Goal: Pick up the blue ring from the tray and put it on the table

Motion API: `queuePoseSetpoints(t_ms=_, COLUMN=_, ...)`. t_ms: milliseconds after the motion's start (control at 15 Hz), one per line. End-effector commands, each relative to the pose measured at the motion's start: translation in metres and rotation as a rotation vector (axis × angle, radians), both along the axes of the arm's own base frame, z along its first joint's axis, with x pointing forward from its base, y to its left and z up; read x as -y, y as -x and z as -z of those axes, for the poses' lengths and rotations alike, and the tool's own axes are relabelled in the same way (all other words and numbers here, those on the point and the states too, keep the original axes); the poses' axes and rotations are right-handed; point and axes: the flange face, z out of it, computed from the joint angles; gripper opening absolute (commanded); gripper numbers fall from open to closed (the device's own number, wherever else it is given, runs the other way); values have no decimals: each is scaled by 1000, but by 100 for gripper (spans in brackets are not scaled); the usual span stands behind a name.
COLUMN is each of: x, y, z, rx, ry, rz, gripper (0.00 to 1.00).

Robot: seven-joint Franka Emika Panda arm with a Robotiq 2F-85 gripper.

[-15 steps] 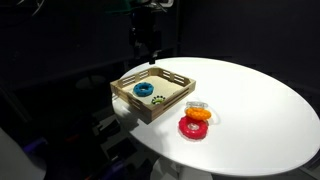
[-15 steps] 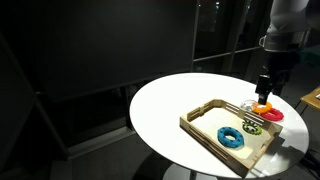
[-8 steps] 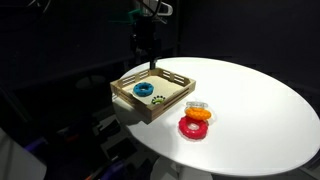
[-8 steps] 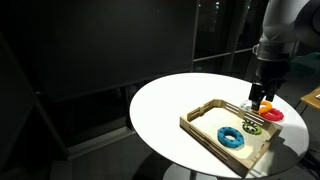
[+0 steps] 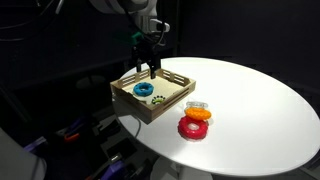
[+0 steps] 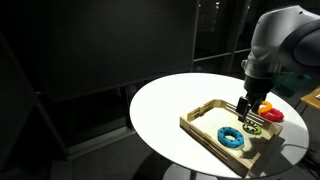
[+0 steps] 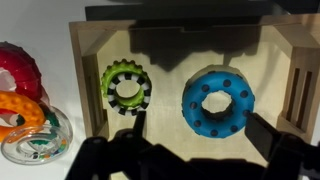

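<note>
I'm looking down through the wrist view, and the blue ring is lying flat on the pale floor of the tray. It's a chunky matte doughnut, dotted with small dark spots. Just beside it but apart, a green ring is sitting with dark notches around its rim like a cog.

The tray is showing light, smooth wood with raised walls, and slots are cut into the wall at the right of this view. Outside the wall, on the white worktop, a ribbed red ring and an orange ring are overlapping, with a clear glassy ring touching them.

The pincer is hanging over the tray with its jaws standing well apart. The dark fingers are framing the bottom of the wrist view, gripping nothing and clear of the blue ring.

Against half a second ago, the arm is leaning further in, and in both exterior views the pincer is now sitting lower, inside the tray's outline. Earlier it was standing above the far wall.

The blue ring is resting where it was, near the tray's corner, and the red and orange pair are lying unmoved on the round worktop.
</note>
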Motion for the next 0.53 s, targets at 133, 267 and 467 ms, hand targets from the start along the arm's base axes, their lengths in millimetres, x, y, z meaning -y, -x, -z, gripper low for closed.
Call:
queuePoseSetpoints(t_ms=133, x=-3, y=-10, z=27, rx=25, ry=16, rz=16, gripper=100)
queuePoseSetpoints(t_ms=267, x=-2, y=-12, z=36, rx=24, ry=26, rz=22, gripper=100)
queuePoseSetpoints(t_ms=467, x=-1, y=-16, z=47, rx=17, ry=43, rz=28, gripper=100)
